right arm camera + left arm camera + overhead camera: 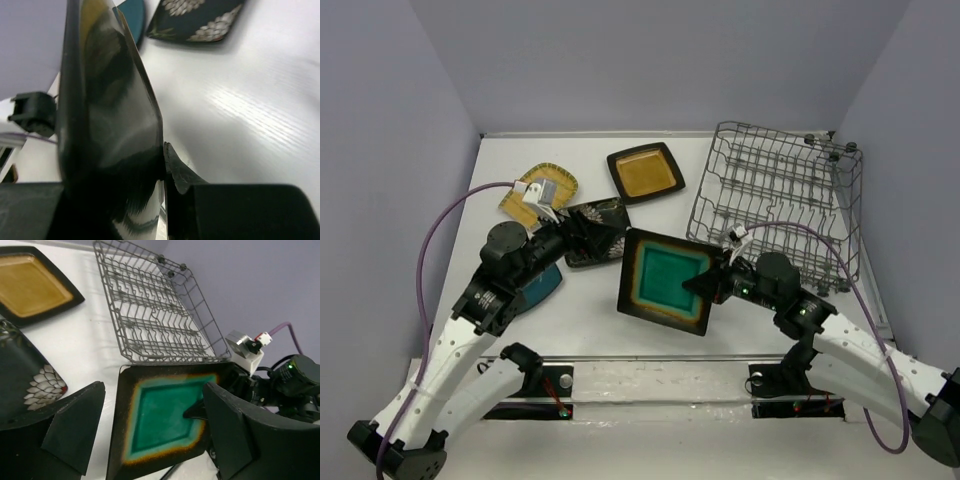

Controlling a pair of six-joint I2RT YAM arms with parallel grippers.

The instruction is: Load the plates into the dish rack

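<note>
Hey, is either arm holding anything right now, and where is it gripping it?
The right gripper pinches the teal plate by the rim of one edge; the left gripper is open and empty.

The teal brown-rimmed square plate in your right gripper blocked the way ahead; the grey wire dish rack crowded close behind; the white table beneath lay open.

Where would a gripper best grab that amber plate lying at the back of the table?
Probably the dark rim on its near edge, approached from the arms' side. The amber plate lies flat on the table, so only the flared rim gives something thin to pinch, one finger above and one beneath. The open left gripper sits nearer.
</note>
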